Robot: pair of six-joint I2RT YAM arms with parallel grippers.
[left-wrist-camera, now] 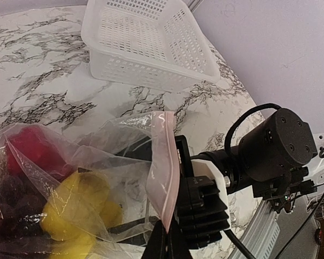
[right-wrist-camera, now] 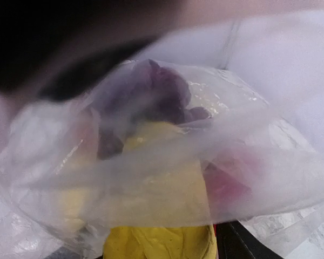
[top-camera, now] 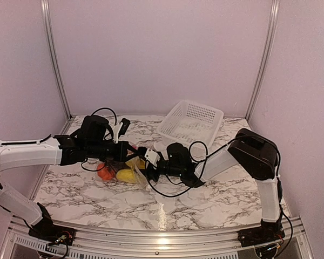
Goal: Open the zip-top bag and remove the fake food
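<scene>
The clear zip-top bag lies mid-table holding the fake food: an orange piece, yellow fruits, a red apple and dark grapes. My left gripper is shut on the bag's pink zip strip, holding that edge up. From the right, my right gripper reaches into the bag mouth. Its fingers show through the film, spread apart. In the right wrist view, a yellow fruit sits close in front of the jaws, and film hides most of the fingers.
A white perforated basket stands tilted at the back right of the marble table. Black cables loop around both wrists. Walls close in the back and both sides.
</scene>
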